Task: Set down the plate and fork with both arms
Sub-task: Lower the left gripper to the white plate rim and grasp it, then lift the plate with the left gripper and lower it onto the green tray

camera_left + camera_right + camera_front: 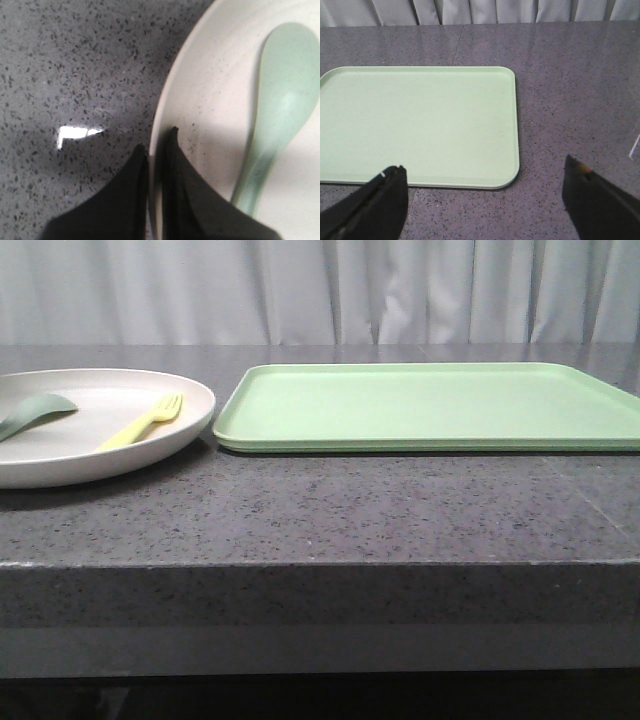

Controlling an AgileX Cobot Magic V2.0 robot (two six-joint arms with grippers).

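The cream plate [60, 450] lies at the table's left, partly cut off by the frame edge. A pale-yellow fork [145, 422] rests in it, tines pointing away from me. My left gripper [156, 138] straddles the plate [215, 100] rim, one finger outside over the table and one inside, jaws nearly together on the rim. The fork is out of the left wrist view. My right gripper [483, 165] hangs wide open over the table by the near corner of the tray, holding nothing. Neither gripper shows in the front view.
A teal-green spoon [35, 412] also lies in the plate, close to my left fingers [280, 110]. A flat light-green tray [430, 405] sits just right of the plate, seen too from the right wrist [420, 120]. The dark speckled table [320, 520] ends at a front edge.
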